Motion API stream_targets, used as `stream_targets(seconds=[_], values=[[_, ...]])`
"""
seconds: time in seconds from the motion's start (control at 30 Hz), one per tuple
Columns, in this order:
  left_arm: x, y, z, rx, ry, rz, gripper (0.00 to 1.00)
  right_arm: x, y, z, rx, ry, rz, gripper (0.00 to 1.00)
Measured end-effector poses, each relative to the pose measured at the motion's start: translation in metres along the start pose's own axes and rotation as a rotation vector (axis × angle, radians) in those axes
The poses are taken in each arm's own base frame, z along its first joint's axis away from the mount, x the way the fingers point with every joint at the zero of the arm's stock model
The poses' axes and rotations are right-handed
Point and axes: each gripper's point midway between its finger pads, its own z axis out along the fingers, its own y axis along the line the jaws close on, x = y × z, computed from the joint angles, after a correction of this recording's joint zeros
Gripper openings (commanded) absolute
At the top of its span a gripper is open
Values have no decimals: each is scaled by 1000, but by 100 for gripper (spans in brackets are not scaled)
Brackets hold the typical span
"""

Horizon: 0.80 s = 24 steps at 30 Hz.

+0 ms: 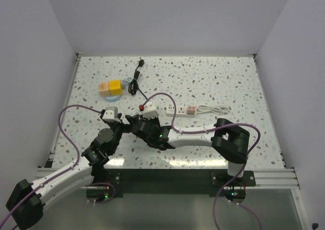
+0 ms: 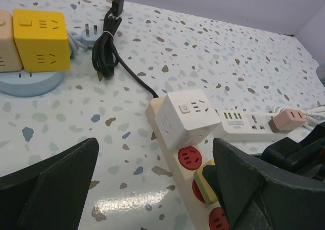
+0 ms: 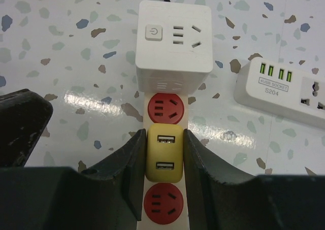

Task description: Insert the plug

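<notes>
Yellow cube [image 2: 41, 39] atop blue disc [image 2: 30, 84], beside bundled black cable [image 2: 104, 50].

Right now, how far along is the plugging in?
Done: the white cube adapter sits on the power strip. In hand: the right gripper clamps the yellow plug on the strip, near the cube. To do: press it home if unseated (I cannot tell), then let go. The left gripper is open.

The cube adapter [image 3: 174, 34] sits on the far end of the power strip [image 3: 165, 110]; USB plug [image 3: 163, 154] nearer on it; second strip [image 3: 284, 90] to the right.
</notes>
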Motion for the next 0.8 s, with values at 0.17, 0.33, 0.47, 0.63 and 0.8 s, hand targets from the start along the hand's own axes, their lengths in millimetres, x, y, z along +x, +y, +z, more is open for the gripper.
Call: stream_targets(seconds=[0.17, 0.33, 0.47, 0.63, 0.8], values=[[0, 0, 0, 0, 0, 0, 100, 10, -1, 1, -4, 5, 6, 0], [1, 0, 0, -1, 2, 1, 100, 11, -1, 0, -2, -1, 19, 0], [1, 1, 0, -2, 4, 3, 100, 13, -1, 0, -2, -11, 25, 0], [3, 1, 0, -5, 10, 6, 100, 14, 1, 1, 2, -27, 27, 0], [4, 2, 0, -9, 13, 9, 100, 16, 6, 2, 15, -47, 11, 0]])
